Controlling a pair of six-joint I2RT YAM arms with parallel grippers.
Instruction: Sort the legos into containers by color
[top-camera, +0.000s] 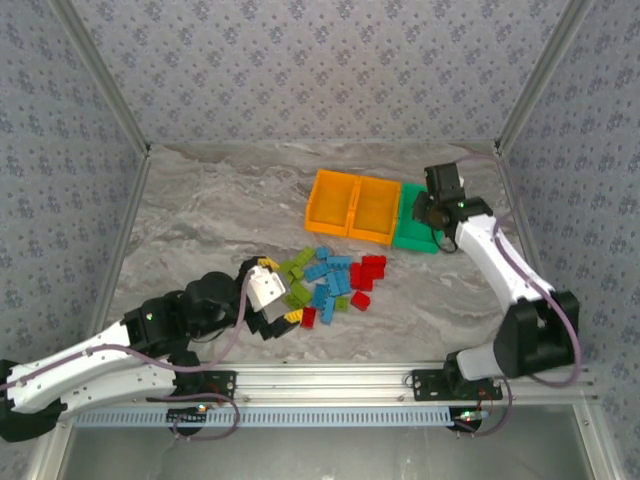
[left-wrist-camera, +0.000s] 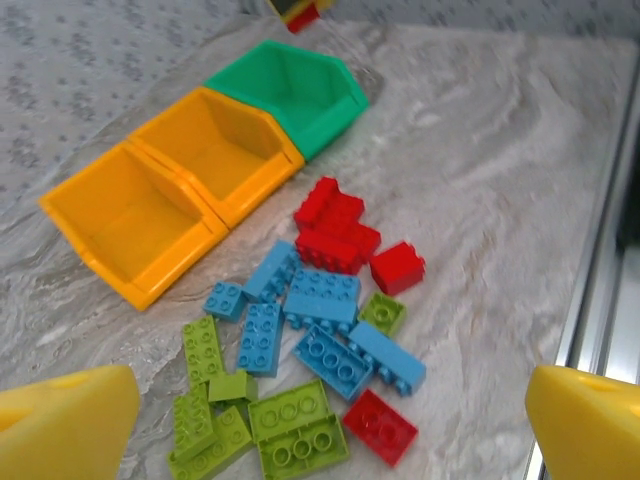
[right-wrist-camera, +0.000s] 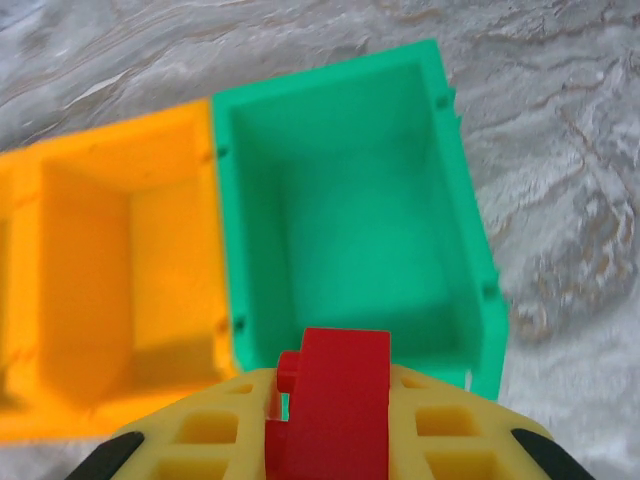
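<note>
- Red brick (right-wrist-camera: 335, 395): clamped between the yellow fingers (right-wrist-camera: 450, 425) of the right gripper (right-wrist-camera: 330, 445), whose jaws are closed tight on its sides. It sits at the bottom centre of the right wrist view. With a side grip like this, parting the jaws should let it drop freely.
- Green bin (right-wrist-camera: 345, 230): lies directly beyond the held brick, at the centre of that view, with nothing on its floor. In the overhead view the right gripper hangs over the right end of the bin row. Judgement: the release step is at hand. The brick appears nearer the bin's near rim than its middle, so a slight advance would make the drop safer.
- Orange bins (left-wrist-camera: 215, 150): two, touching side by side, left of the green bin in the upper left of the left wrist view, both bare inside. They are presumably reserved for the other two colours (no bin is red, so bin colour cannot decide every assignment).
- Left gripper (left-wrist-camera: 320, 440): jaws spread wide, holding nothing. Its yellow fingertips (left-wrist-camera: 60, 425) occupy the lower corners of its view, framing the pile, probably staged for a pick.
- Remaining legos (left-wrist-camera: 320, 300): a loose cluster on the table (left-wrist-camera: 500, 150). Reds lie uppermost, blues in the middle, lime greens at lower left, with one red at bottom centre. Several touch, so a pick may nudge its neighbours.
</note>
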